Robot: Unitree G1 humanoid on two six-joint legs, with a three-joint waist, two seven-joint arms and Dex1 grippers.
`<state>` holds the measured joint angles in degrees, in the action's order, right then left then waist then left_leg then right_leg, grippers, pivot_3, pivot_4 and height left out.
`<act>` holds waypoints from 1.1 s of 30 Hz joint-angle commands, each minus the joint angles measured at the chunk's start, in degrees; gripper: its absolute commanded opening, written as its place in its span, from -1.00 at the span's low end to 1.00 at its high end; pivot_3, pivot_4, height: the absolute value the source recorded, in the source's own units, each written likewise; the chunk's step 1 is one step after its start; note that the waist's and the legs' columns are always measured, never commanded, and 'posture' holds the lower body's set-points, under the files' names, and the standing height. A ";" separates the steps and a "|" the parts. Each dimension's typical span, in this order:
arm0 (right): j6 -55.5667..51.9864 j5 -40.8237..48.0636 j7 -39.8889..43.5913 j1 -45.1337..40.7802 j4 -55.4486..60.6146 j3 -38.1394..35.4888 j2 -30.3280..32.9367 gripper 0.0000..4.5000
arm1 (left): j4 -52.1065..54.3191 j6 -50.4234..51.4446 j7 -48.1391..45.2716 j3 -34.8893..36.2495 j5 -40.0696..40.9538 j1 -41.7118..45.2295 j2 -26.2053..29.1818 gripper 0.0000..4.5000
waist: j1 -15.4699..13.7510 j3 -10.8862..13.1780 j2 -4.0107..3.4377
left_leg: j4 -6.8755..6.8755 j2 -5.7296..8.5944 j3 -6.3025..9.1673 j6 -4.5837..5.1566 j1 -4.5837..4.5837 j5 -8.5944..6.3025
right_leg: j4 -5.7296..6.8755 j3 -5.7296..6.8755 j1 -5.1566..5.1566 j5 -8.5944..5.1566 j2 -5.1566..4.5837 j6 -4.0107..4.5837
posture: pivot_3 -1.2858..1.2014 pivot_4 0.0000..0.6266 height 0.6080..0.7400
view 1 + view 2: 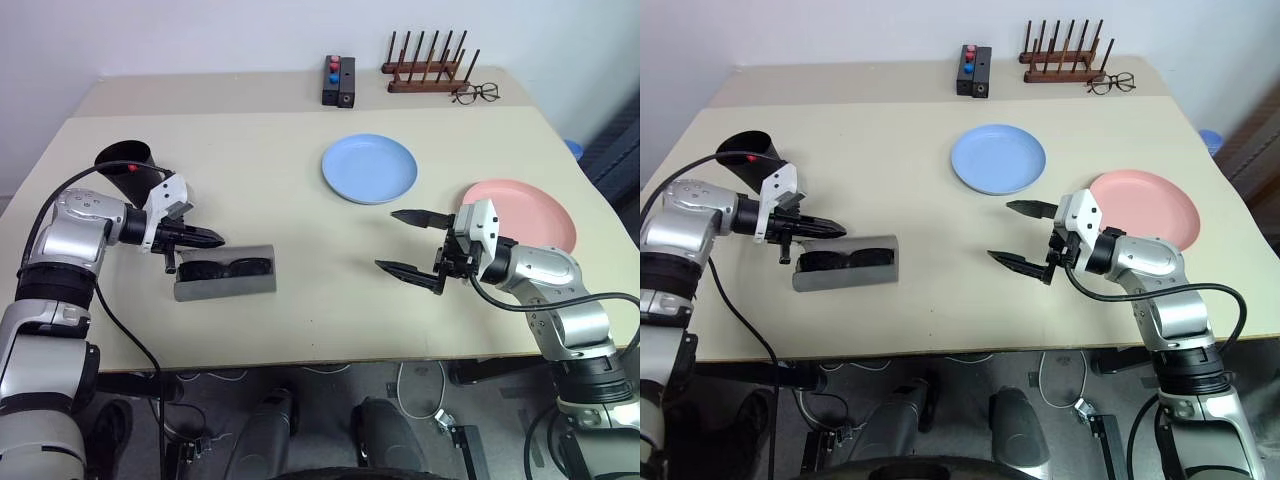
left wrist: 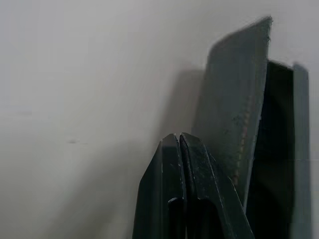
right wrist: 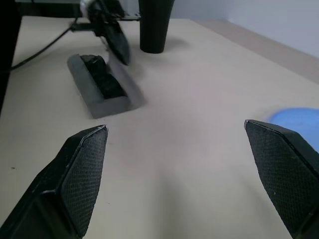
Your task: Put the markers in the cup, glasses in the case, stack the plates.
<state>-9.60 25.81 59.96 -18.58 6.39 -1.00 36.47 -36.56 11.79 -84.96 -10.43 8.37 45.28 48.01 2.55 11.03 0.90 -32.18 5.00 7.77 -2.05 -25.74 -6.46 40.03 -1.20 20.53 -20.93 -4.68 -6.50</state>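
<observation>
A wide beige table (image 1: pixel 270 180) fills the scene, its far edge against a pale wall and its near edge running in front of the robot. The middle of the tabletop lies bare between the two arms. The blue plate (image 1: pixel 369 168) sits past the centre, and the pink plate (image 1: pixel 528 210) lies apart from it near the right edge. On the left, the grey case (image 1: pixel 226 273) lies open with the sunglasses (image 1: pixel 226 268) inside. The black cup (image 1: pixel 125 165) stands upright behind it near the left edge, a red-capped marker (image 1: pixel 752 157) showing inside. The left gripper (image 1: pixel 212 238) hangs fingers pressed together, empty, just above the case. The right gripper (image 1: pixel 405 243) hovers spread wide, holding nothing, beside the pink plate.
</observation>
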 commanded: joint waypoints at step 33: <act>-6.45 -8.69 -14.05 -6.91 -14.20 -8.27 7.12 1.00 | 24.84 22.94 8.20 20.86 27.11 -2.59 -9.28 0.99 | -0.38 0.00 -0.01 | -0.05 0.03 -0.01 -0.02 0.00 0.01 | 0.02 -0.01 -0.01 0.00 -0.03 0.00 | 0.03 -0.52 0.96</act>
<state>-14.99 18.28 46.36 -25.68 -8.13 -7.33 41.49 -14.96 33.69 -76.62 8.74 32.92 42.80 38.69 2.17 11.04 0.90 -32.23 5.03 7.74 -2.07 -25.73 -6.45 40.04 -1.21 20.51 -20.93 -4.72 -6.51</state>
